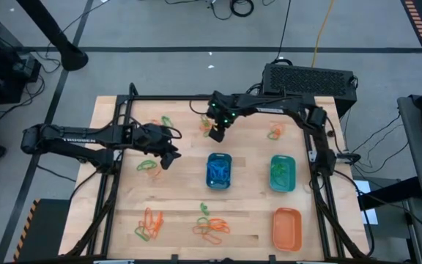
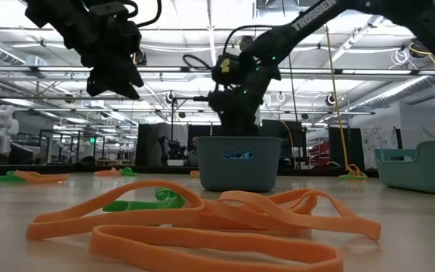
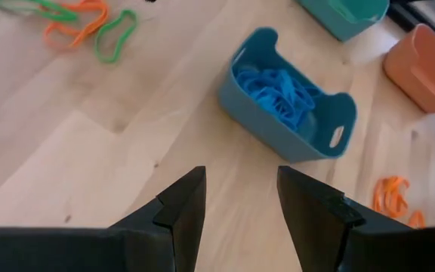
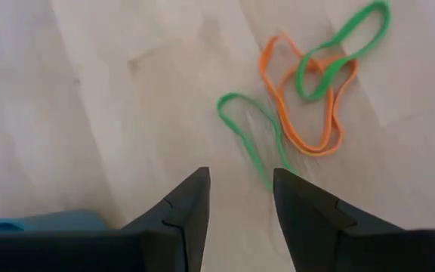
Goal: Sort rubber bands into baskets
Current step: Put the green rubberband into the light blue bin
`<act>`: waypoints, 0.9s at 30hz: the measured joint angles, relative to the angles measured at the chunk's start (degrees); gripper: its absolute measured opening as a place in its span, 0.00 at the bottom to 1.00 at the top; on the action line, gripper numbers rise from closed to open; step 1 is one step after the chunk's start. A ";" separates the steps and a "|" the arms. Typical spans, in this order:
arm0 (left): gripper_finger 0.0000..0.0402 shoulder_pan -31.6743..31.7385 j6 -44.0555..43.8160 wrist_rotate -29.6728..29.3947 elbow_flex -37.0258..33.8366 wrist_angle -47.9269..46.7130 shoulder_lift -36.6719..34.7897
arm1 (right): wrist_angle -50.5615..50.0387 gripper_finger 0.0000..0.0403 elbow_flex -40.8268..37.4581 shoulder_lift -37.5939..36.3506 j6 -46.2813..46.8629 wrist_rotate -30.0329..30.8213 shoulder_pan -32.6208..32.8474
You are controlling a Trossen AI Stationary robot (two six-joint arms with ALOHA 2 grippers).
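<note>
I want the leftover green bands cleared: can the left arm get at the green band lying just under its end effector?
Probably yes: the left end effector is open and empty above bare table, and the green band lies uncovered beside it.

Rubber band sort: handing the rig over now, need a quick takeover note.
Left end effector: open, empty, hovering over bare table left of the blue basket.
Right end effector: open, empty, above the table behind the blue basket, over a cluster of green and orange bands.
Done: blue bands are in the blue basket; the teal basket seems to hold some green ones.
Orange basket looks empty.
Left: loose green and orange bands lie in several clusters, mostly along the front edge, at the left and at the back.
</note>
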 joint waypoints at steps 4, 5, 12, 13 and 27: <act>0.43 -0.57 -1.29 -1.45 0.00 -0.62 0.01 | -0.17 0.35 1.24 2.60 -0.57 1.50 0.00; 0.43 -0.62 -1.31 -1.79 0.00 -0.64 0.01 | -0.29 0.35 1.26 3.14 -0.56 1.57 0.02; 0.43 -0.69 -1.41 -3.07 0.00 -0.56 0.01 | 0.80 0.35 1.26 7.03 -0.06 8.55 1.64; 0.43 -0.69 -1.48 -3.32 0.00 -0.48 0.01 | 1.07 0.35 1.27 7.53 -0.10 8.70 1.81; 0.43 -0.69 -1.47 -3.96 0.00 -0.40 0.01 | -2.00 0.02 1.39 8.10 -1.49 10.47 2.93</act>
